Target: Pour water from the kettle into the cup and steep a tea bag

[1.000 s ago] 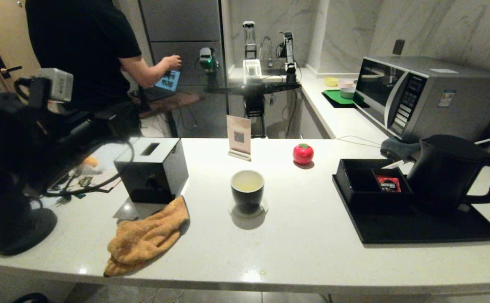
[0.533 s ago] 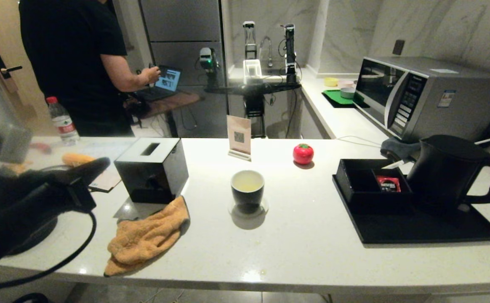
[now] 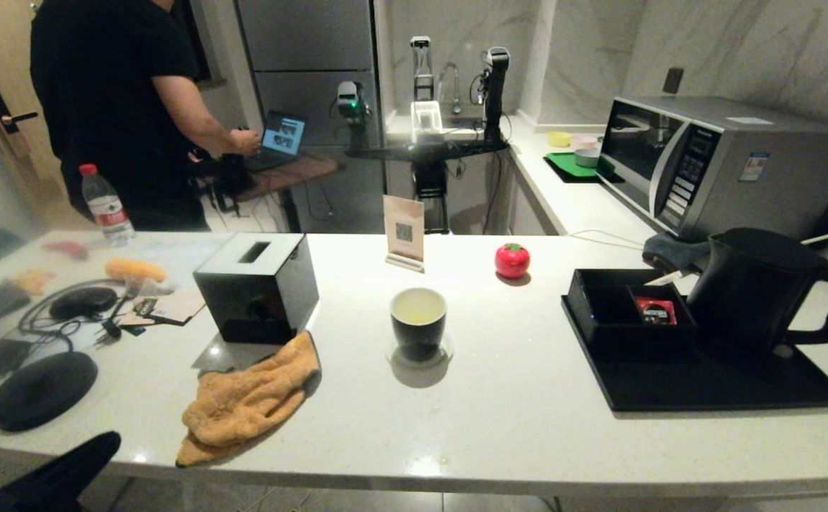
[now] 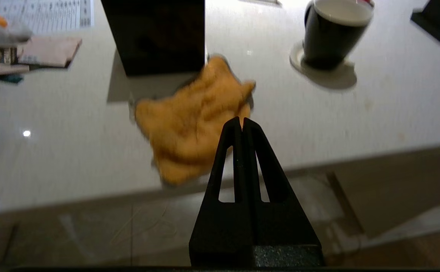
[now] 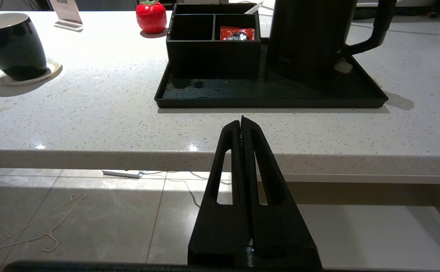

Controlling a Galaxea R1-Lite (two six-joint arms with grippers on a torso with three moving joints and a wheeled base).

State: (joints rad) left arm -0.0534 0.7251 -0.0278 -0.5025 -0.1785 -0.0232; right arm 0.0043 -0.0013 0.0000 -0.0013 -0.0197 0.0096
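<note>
The cup stands on a pale coaster near the middle of the bench, with pale yellowish water already showing against its white inside. No tea bag can be made out in any view. The kettle sits upright at the far right end of a black tray, its loop handle turned to the right, away from the cup, and its spout side toward the black compartment box that holds a red sachet.

Both arms are low, off the near edge of the bench. The left hand has its fingers pressed together and holds nothing; it hangs below and in front of the bench edge, near an orange cloth, with the cup farther in and to the right. The right hand is likewise closed and empty, just short of the near edge, facing the tray; the kettle lies beyond it and a little right.

By position, the right arm is the nearer one to the kettle's handle and the left the nearer to the cup. Judging by the filled cup, pouring looks done, and by the water's tint so does steeping the tea bag, whose whereabouts cannot be told. Open bench lies between cup and tray; the black tissue box and cloth crowd the cup's left side, and a red tomato-shaped object stands farther back.
</note>
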